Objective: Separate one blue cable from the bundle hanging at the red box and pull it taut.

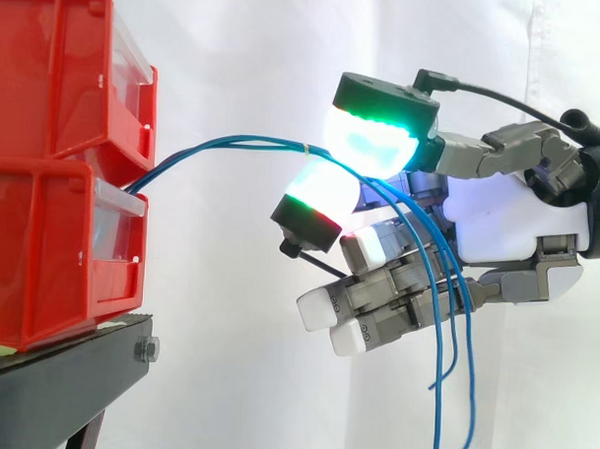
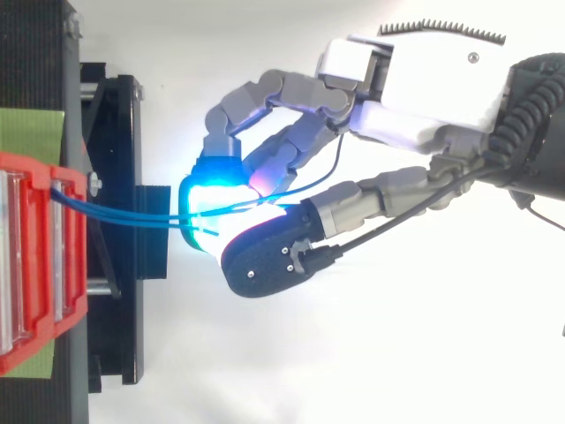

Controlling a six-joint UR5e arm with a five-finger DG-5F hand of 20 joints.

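1. Firstly, two red bins of glossy hard plastic, boxy with clear front lips, are stacked on a matt black stand. Their fronts reach the stand's edge that faces the hand. A white cloth curtain hangs behind.
2. The blue cables are thin, smooth, round strands of bright blue. They leave the gap between the upper and lower bin fronts, run close together and rise in a shallow arch past the stand's edge, in open air.
3. The hand comes in from the right. It has a smooth white shell for a palm and grey jointed fingers.
4. Two rounded, translucent pads with black caps meet at the far end of the arch and pinch the cables between them. The upper one glows cyan-green, the lower white with green and red bands.
5. Past the pinch the strands fan apart, drape loosely across the other fingers, which are bent with blocky white tips, and hang slack below the hand.
6. Whether a single strand is parted from the rest inside the pinch cannot be told. The run from bins to pads bows rather than lying straight.
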